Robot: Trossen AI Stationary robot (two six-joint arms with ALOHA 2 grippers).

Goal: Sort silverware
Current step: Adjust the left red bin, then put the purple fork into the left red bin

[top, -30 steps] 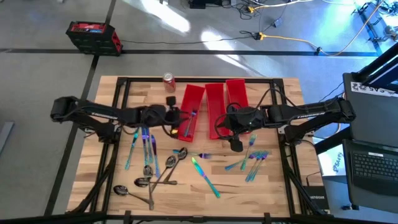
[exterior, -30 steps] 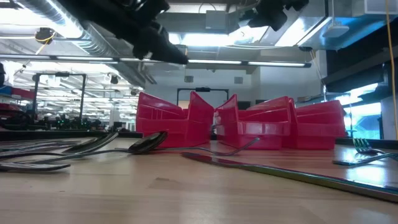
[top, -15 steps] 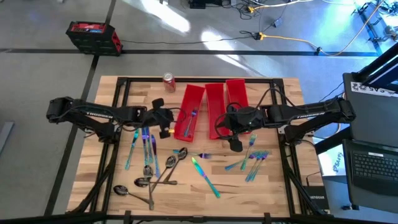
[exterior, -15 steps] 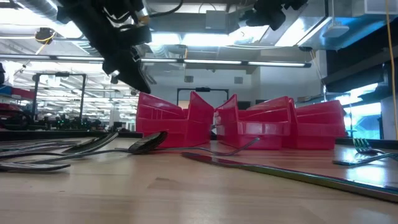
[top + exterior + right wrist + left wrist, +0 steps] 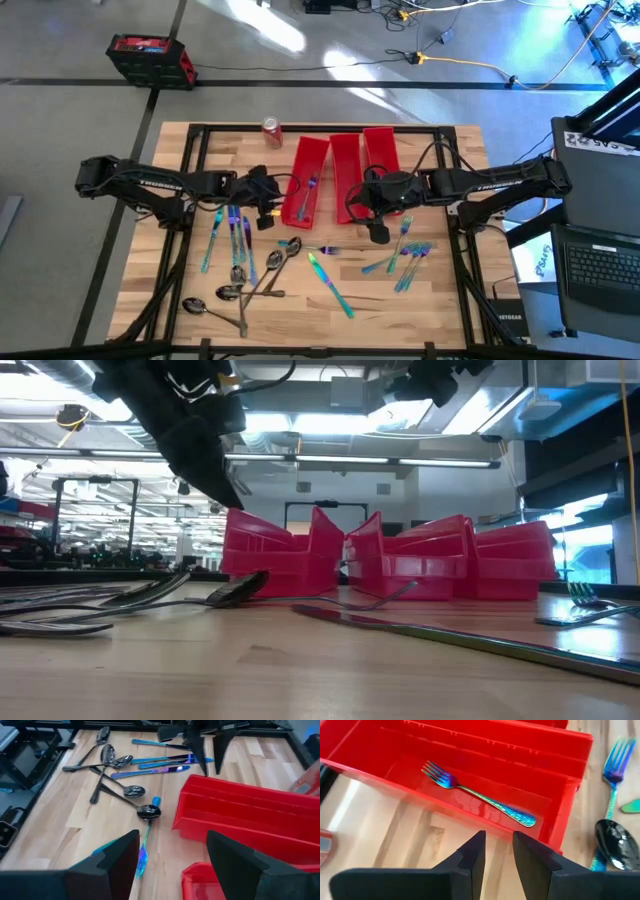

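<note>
Three red bins stand side by side at the table's far middle. One iridescent fork lies flat in the left bin. The rest of the silverware lies loose on the table: blue knives and dark spoons at the left, a teal knife in the middle, forks at the right. My left gripper hangs just left of the left bin, tipped down, narrowly open and holding nothing. My right gripper hangs open and holding nothing above the table, near the bins' near ends.
A red soda can stands at the far edge, left of the bins. Bare wood shows along the near edge and between the spoons and the right-hand forks. Black frame rails run along the table's sides.
My left gripper has drawn back from over the left bin toward the table's left edge, sunk a little, rolled and tipped further down. Its finger gap is unchanged. The fork in the bin has not moved.
</note>
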